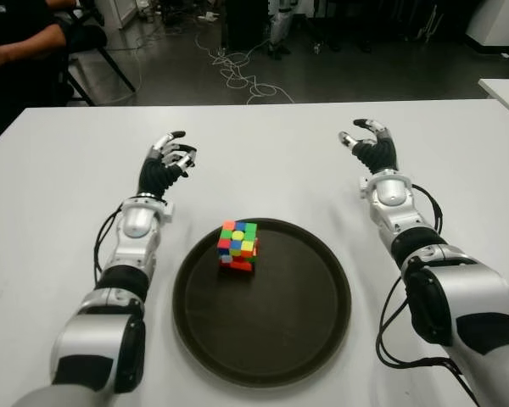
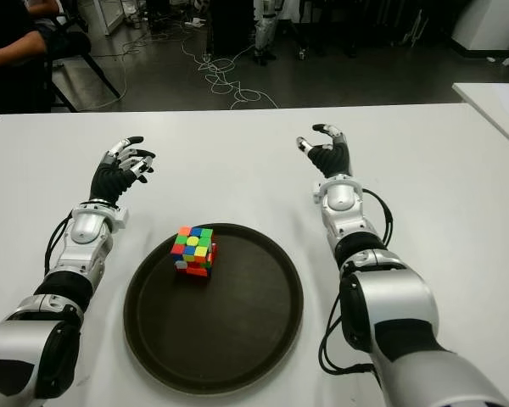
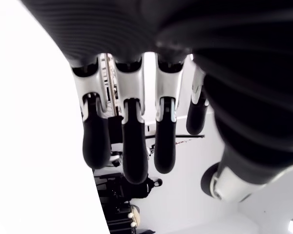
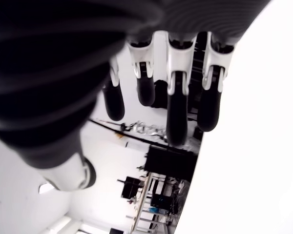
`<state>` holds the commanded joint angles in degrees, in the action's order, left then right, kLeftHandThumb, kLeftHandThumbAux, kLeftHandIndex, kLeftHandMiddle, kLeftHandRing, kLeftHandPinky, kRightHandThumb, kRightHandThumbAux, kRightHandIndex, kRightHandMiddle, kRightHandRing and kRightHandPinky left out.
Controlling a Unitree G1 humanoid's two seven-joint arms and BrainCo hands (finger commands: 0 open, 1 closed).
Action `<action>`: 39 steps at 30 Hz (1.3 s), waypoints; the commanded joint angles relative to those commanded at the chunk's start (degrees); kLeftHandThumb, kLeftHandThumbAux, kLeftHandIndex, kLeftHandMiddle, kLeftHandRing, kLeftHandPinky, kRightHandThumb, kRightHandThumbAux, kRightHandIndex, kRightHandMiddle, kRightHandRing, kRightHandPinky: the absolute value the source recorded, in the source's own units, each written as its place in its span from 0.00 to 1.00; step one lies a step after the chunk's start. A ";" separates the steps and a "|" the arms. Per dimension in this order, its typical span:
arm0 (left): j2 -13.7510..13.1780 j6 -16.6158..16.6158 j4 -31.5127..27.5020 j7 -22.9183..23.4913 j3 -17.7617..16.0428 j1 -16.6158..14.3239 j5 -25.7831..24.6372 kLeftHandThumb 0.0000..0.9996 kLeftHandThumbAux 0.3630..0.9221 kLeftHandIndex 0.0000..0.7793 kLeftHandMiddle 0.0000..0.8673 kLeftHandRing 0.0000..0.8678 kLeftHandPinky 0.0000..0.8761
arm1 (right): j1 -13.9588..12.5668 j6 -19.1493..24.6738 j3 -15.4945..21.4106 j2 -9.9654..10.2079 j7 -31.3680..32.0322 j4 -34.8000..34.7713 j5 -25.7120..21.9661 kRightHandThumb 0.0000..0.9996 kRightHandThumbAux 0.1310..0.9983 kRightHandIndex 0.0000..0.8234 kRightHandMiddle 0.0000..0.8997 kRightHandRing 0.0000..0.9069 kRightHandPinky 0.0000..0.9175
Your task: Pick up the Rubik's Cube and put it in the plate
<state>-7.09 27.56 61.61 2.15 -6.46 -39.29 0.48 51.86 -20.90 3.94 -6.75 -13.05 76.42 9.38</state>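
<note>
**Inspector A:** We start at the far left: a seated person [image 1: 17, 51] in dark clothing beside a black chair [image 1: 102, 47], well beyond the table. Loose cables [image 1: 237, 72] trail across the grey floor farther right. Nothing stands between either hand and the tray.

**Inspector B:** We record a white table [image 1: 51, 212], with the corner of a second white table [image 1: 505, 89] at the far right. A round dark plate [image 1: 305, 331] sits near the front, between the two arms.

**Inspector A:** The Rubik's Cube [image 1: 238, 245] stands inside the plate, on its far-left part, just within the rim.

**Inspector B:** We find the left hand [image 1: 171, 157] far-left of the plate, fingers [image 3: 129, 151] loosely extended, gripping nothing. The right hand [image 1: 371, 144] is far-right of the plate, its fingers [image 4: 177, 112] likewise relaxed and empty. Both are well apart from the cube.
</note>
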 joint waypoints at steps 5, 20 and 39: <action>0.10 0.40 -0.16 -0.14 -0.01 0.14 0.01 0.30 0.58 0.28 0.45 0.55 0.63 | -0.28 -0.63 -0.86 -0.24 0.11 0.00 1.09 0.29 0.62 0.40 0.44 0.48 0.50; -0.06 1.14 0.07 0.57 -0.14 0.03 -0.11 0.28 0.58 0.27 0.45 0.55 0.63 | -0.65 -2.25 -2.85 -0.57 0.55 -0.02 3.44 0.19 0.57 0.33 0.42 0.46 0.49; -3.07 0.12 3.83 0.46 -2.80 -3.35 -1.36 0.29 0.59 0.26 0.46 0.55 0.64 | -0.86 -4.08 -3.16 -0.63 2.06 -0.14 3.58 0.15 0.55 0.32 0.40 0.44 0.49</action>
<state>-10.16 27.68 65.43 2.61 -9.26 -42.64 -0.89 51.00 -24.98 0.77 -7.38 -11.00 76.28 12.97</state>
